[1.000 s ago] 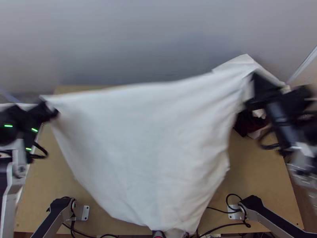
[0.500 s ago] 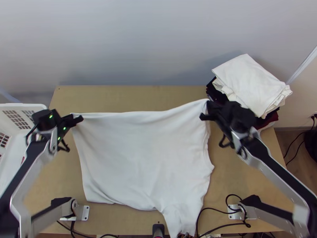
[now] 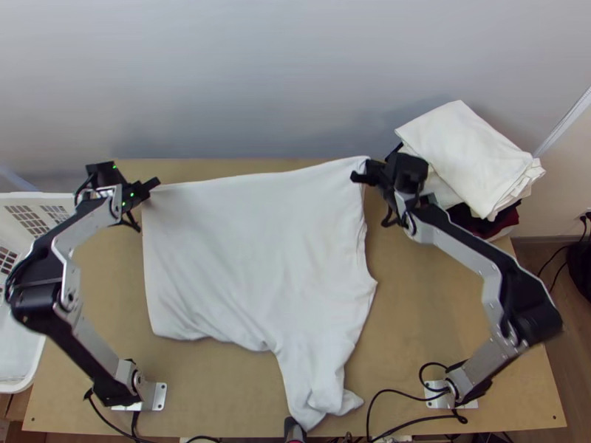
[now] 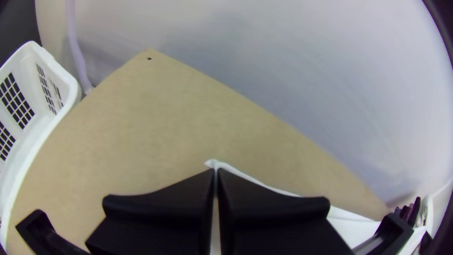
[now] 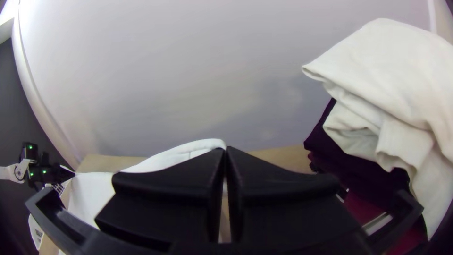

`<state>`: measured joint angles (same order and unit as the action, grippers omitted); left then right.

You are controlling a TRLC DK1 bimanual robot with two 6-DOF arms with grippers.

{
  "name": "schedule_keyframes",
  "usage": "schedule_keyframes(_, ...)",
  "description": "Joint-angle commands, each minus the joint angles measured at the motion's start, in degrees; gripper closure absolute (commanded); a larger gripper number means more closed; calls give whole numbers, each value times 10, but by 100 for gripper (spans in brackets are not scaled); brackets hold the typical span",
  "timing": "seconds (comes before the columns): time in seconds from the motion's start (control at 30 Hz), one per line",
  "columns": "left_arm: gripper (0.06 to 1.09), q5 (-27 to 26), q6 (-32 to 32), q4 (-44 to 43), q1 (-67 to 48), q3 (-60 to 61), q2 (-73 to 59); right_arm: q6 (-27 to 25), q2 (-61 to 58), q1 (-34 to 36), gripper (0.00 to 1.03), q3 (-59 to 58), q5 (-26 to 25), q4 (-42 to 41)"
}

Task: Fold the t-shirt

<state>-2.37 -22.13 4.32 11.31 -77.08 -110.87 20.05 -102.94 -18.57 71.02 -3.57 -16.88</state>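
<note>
Soft, light, floppy stuff, I'd judge, so corners are the place to pinch! My left gripper [image 3: 151, 184] is closed on one far corner; the white t-shirt [image 3: 255, 251] spreads between my fingers over the table [image 3: 214, 384], narrow end nearward; my right gripper [image 5: 225, 150] nips the other corner!

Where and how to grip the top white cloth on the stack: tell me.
Probably the top white cloth is best pinched at its corner nearest the t-shirt, coming level from that side, above and below: that corner juts past the white layer beneath.
</note>
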Motion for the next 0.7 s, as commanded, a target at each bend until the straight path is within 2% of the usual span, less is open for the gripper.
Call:
schedule_keyframes(0.0, 105, 14, -18, 26, 9, -61, -50, 22, -35, 20, 100, 48, -21, 4)
schedule_keyframes(0.03, 102, 14, -18, 39, 7, -74, -58, 24, -41, 20, 100, 59, -21, 12)
schedule_keyframes(0.07, 91, 14, -18, 56, 7, -88, -65, 24, -45, 17, 100, 66, -21, 17)
schedule_keyframes(0.1, 72, 14, -17, 72, 7, -103, -69, 24, -46, 14, 93, 68, -21, 16)
schedule_keyframes(0.13, 54, 13, -15, 93, 6, -116, -71, 24, -45, 11, 75, 71, -21, 18)
schedule_keyframes(0.17, 32, 13, -13, 119, 4, -128, -71, 24, -43, 7, 62, 76, -21, 26)
schedule_keyframes(0.2, 21, 14, -10, 138, 2, -137, -70, 24, -40, 5, 57, 82, -21, 30)
schedule_keyframes(0.4, 15, 14, -16, 148, 15, -152, -21, 28, 4, -4, 37, 97, -25, 55)
schedule_keyframes(0.5, 15, 14, -17, 165, 24, -184, -10, 60, 28, -4, 34, 116, -25, 100)
schedule_keyframes(0.57, 15, 14, -16, 186, 27, -204, -9, 68, 34, -5, 20, 126, -25, 132)
schedule_keyframes(0.67, 15, 14, -15, 198, 28, -216, -8, 71, 28, -3, 11, 132, -25, 151)
